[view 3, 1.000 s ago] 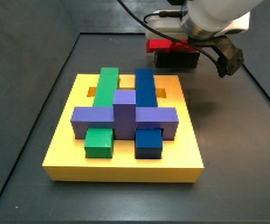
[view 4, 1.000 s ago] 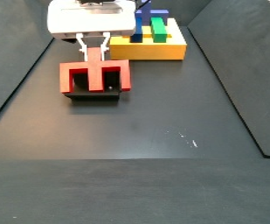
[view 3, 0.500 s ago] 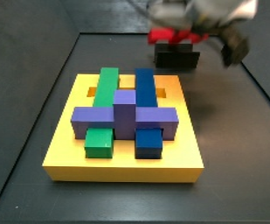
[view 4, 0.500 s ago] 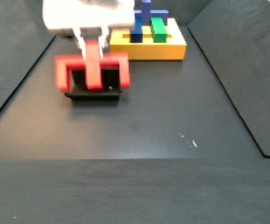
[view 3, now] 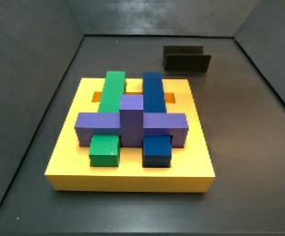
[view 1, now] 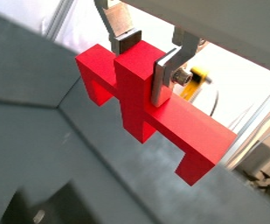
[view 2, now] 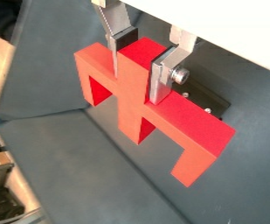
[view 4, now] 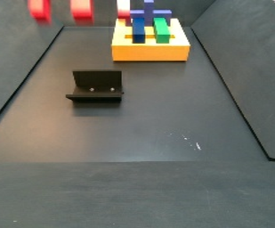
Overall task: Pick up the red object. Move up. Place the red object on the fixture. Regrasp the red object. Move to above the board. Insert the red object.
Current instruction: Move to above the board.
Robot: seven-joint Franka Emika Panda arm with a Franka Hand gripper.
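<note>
Clamped in the robot's hand (view 1: 148,59) was the red object (view 1: 143,109), a cross-like block with arms and short legs, and both wrist views showed the two silver fingers (view 2: 162,75) pressed flat against either side of its central bar, so the hand (view 2: 141,61) was closed on the piece. It hung clear above the dark counter (view 2: 67,166), touching nothing below it. From the side, the hand was out of sight; in a side view only three blurred red patches of the object (view 4: 81,10) showed at the very top edge, high over the far left part of the counter (view 4: 151,142). The fixture (view 4: 95,87), a dark L-shaped bracket on its base plate, stood bare on the counter, well apart from the yellow board (view 4: 150,49) at the far end. In a side view the fixture (view 3: 186,61) sat beyond the board (view 3: 132,171), near the back wall. The board carried a cluster of pieces already seated: a long green block (view 3: 112,89) and a long blue block (view 3: 152,90) lying side by side, a purple cross-shaped block (view 3: 132,122) laid across them, with the ends of the same green and blue blocks (view 3: 157,149) at the near edge. A small scuff (view 4: 190,141) marked the counter toward the near side.
</note>
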